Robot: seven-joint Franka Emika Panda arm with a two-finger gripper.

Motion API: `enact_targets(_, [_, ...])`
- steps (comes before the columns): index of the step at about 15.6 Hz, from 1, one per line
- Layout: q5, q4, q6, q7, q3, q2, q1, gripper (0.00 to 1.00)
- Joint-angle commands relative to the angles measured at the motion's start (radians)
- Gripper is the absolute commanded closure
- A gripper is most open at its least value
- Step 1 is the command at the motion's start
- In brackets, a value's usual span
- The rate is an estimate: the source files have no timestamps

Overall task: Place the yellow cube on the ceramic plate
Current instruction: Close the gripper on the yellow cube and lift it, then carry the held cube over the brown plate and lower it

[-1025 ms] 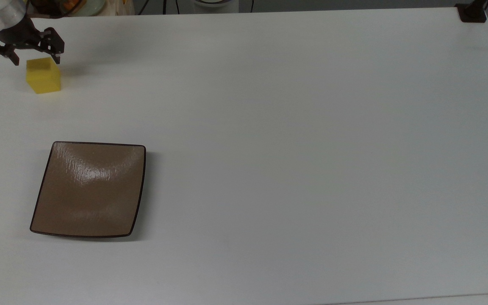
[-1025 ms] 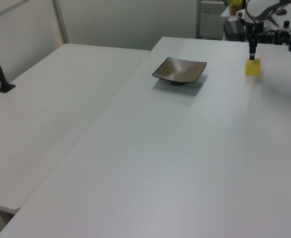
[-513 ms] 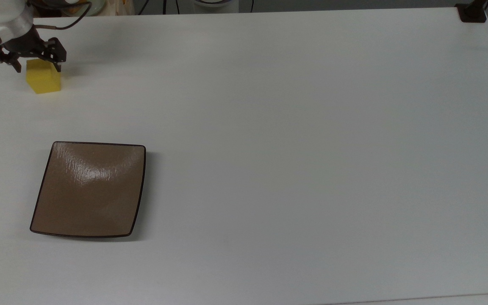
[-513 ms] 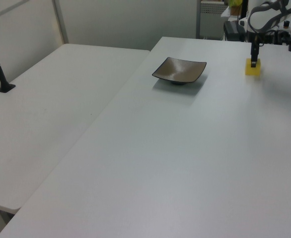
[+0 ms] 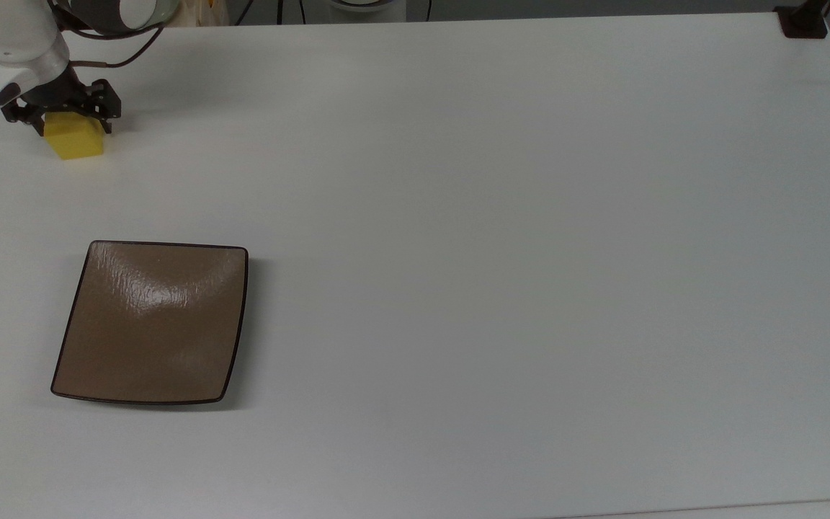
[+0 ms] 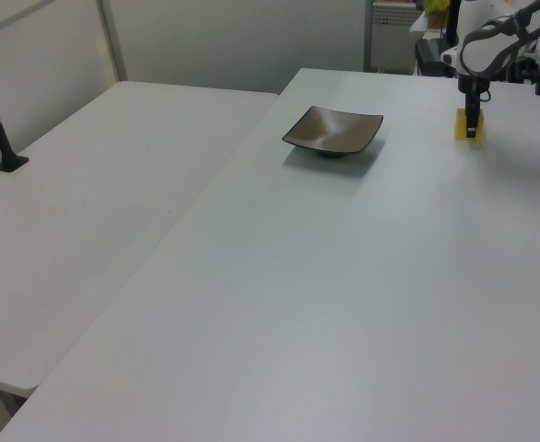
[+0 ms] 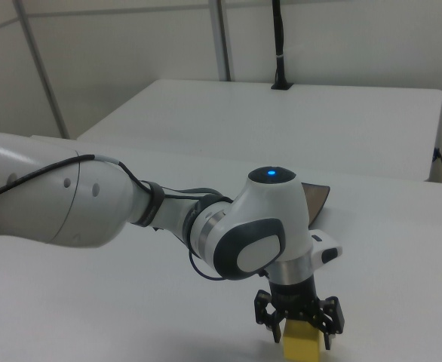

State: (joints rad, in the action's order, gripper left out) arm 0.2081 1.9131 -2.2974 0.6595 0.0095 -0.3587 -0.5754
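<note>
Gripper (image 5: 60, 117) astride yellow cube (image 5: 78, 140)

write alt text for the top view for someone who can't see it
In the top view's upper left corner, a robot arm's black pincer straddles a yellow cube sitting on a white table. An empty glossy brown square plate lies below it toward the near edge, well apart from the cube.
</note>
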Motion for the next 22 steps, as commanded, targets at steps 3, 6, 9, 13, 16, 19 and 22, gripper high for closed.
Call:
enact_targets(3, [0.019, 0.026, -0.03, 0.014, -0.005, 0.017, -0.001, 0.23])
enact_targets(6, [0.02, 0.024, -0.025, 0.023, -0.005, 0.017, -0.001, 0.41])
enact_targets(9, [0.019, 0.021, -0.014, 0.037, -0.005, 0.018, -0.001, 0.66])
enact_targets(13, [0.019, 0.014, 0.025, 0.035, -0.003, 0.035, 0.0, 0.93])
enact_targets(16, [0.005, -0.037, 0.142, 0.043, -0.002, 0.078, 0.017, 0.93])
enact_targets(19, [-0.024, -0.13, 0.29, 0.043, 0.001, 0.11, 0.049, 0.93])
enact_targets(22, [-0.093, -0.222, 0.445, 0.042, 0.0, 0.153, 0.077, 0.93])
